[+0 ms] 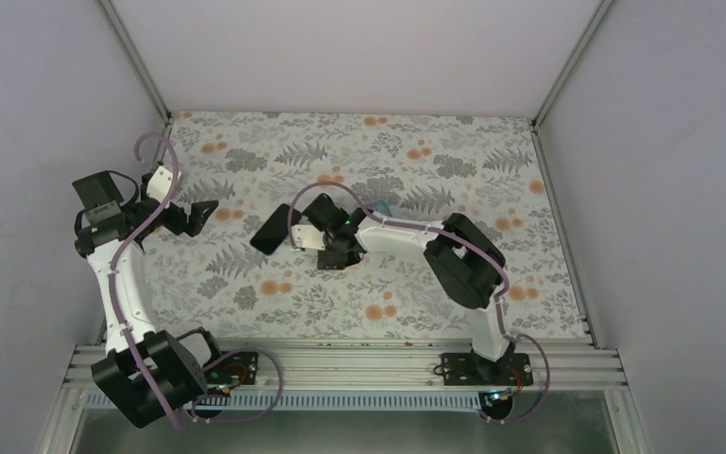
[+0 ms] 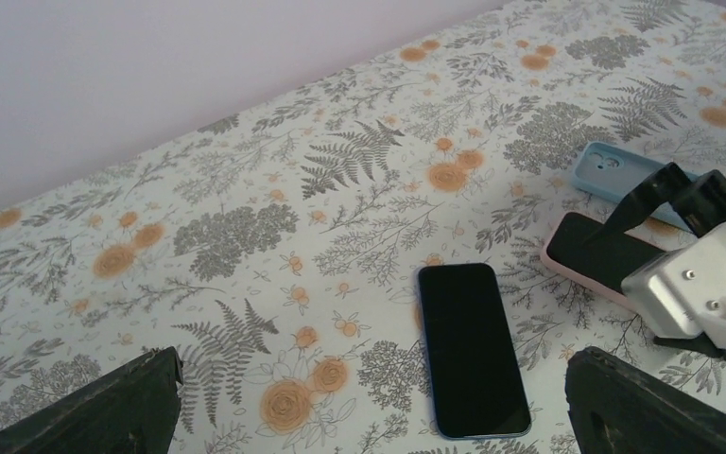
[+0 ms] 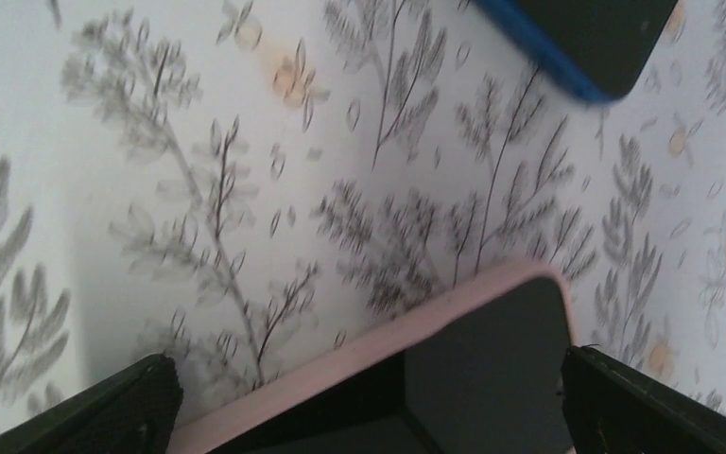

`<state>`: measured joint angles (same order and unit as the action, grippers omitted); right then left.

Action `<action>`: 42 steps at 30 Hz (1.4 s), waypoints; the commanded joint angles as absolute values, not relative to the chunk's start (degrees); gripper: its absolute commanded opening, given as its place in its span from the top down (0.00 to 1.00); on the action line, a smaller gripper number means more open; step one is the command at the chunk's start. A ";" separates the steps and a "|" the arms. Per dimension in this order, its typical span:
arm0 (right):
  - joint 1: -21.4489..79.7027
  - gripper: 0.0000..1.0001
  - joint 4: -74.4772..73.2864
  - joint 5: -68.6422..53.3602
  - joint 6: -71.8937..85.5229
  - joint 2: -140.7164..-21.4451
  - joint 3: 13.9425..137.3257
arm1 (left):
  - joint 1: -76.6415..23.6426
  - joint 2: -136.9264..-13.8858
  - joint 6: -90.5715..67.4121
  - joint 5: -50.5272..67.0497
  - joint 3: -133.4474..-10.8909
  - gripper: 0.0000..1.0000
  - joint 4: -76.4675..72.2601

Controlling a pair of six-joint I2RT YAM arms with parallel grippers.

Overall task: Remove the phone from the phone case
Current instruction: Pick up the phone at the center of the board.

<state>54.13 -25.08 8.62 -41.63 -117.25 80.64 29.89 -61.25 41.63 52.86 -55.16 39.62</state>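
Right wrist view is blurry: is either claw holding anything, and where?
Nothing held. Right claw open over the black phone in its pink case; left claw open.

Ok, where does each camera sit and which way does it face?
Top external: above, behind the bases, looking down at table; left arm and right arm show.
Left wrist: high, facing across at blue phone and pink case; own fingers show.
Right wrist: close above pink case; own fingers show.
Wrist views share phone and case.
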 commanded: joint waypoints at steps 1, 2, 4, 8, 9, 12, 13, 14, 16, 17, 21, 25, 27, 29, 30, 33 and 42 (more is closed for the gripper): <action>52.31 0.00 -29.04 9.01 -40.09 -114.92 75.43 | 31.30 -62.88 44.62 57.78 -55.21 0.00 41.18; 51.55 0.00 -29.73 7.60 -38.99 -114.33 74.72 | 31.66 -63.52 44.71 58.63 -55.54 0.00 41.41; 50.50 0.00 -29.89 5.50 -38.07 -113.21 73.13 | 32.14 -64.68 44.72 60.37 -56.07 0.00 42.01; 47.81 0.00 -30.56 1.59 -37.17 -111.98 70.78 | 32.61 -66.60 44.58 62.81 -57.17 0.00 43.09; 47.09 0.00 -30.85 0.59 -36.98 -111.93 70.68 | 32.63 -66.76 44.40 63.19 -57.33 0.00 43.08; 44.66 0.00 -31.18 -2.96 -36.94 -111.69 70.93 | 32.73 -67.10 44.38 63.63 -57.56 0.00 43.33; 43.81 0.00 -31.37 -4.20 -37.05 -111.68 71.38 | 32.68 -67.14 44.36 63.70 -57.64 0.00 43.41; 43.03 0.00 -31.68 -5.28 -37.08 -112.01 72.12 | 32.74 -67.08 44.26 63.79 -57.58 0.00 43.35; 41.83 0.00 -32.89 -7.00 -37.28 -113.15 74.33 | 32.70 -66.93 44.13 63.81 -57.41 0.00 43.20; 41.43 0.00 -33.31 -7.45 -37.55 -114.05 75.42 | 32.71 -66.91 44.19 63.78 -57.33 0.00 43.26; 40.89 0.00 -37.06 -8.89 -38.72 -118.02 80.73 | 32.70 -66.81 44.58 63.70 -57.11 0.00 43.61; 40.87 0.00 -39.37 -10.15 -39.02 -121.40 86.04 | 32.87 -66.40 45.93 63.26 -57.17 0.00 44.83; 40.75 0.00 -40.96 -10.06 -38.96 -123.03 88.43 | 33.02 -65.98 46.80 63.04 -56.97 0.00 45.37; 40.36 0.00 -42.51 -9.21 -37.83 -124.86 90.75 | 33.34 -65.69 47.55 62.71 -56.75 0.00 45.89; 40.04 0.00 -43.62 -8.18 -36.93 -126.12 92.18 | 33.58 -65.65 47.80 62.53 -56.63 0.00 46.07; 38.70 0.00 -47.43 -8.13 -35.07 -128.97 95.07 | 34.44 -65.72 48.98 62.27 -56.20 0.00 46.97; 36.30 0.00 -51.92 -9.85 -31.87 -127.49 88.45 | 36.88 -67.82 53.99 62.70 -57.27 0.00 51.57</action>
<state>38.15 -45.06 -10.07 -35.53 -126.21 94.83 35.81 -66.67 49.50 61.04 -55.92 48.64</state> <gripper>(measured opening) 0.997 0.997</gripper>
